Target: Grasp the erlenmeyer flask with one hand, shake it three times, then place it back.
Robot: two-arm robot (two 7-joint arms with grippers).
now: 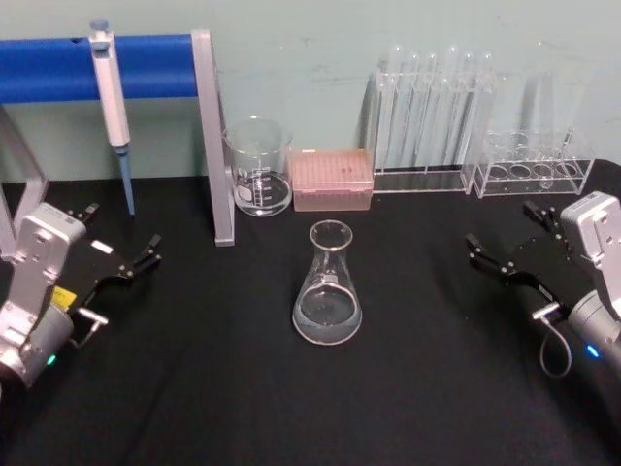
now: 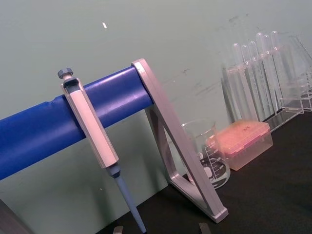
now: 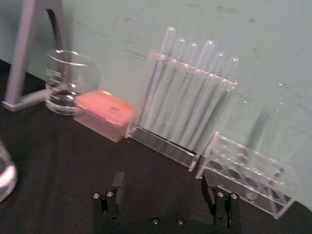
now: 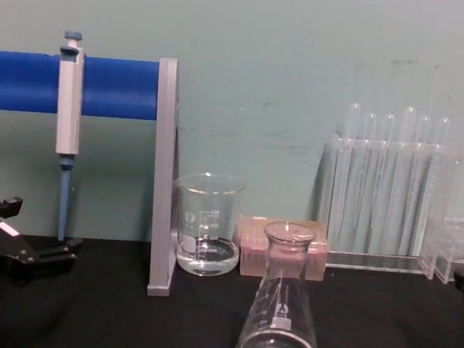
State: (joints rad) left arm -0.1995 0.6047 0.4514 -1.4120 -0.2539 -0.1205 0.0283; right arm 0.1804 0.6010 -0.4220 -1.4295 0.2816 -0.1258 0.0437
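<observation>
Looking across a black desk (image 1: 194, 388) below a green wall, finding the flask (image 1: 328, 291) upright at centre, before the beaker (image 1: 258, 170). Hovering at either side, well apart from it: left gripper (image 1: 124, 225) and right gripper (image 1: 499, 225), both released. Expecting slippery, fragile glass, bottom-heavy with liquid — likely gripping the neck under the rim.

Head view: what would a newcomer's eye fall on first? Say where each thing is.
The erlenmeyer flask stands alone at the centre of the black table, a little clear liquid inside. At back left, a blue bar carries a hanging pipette. The left gripper and right gripper are open either side, touching nothing.
</observation>
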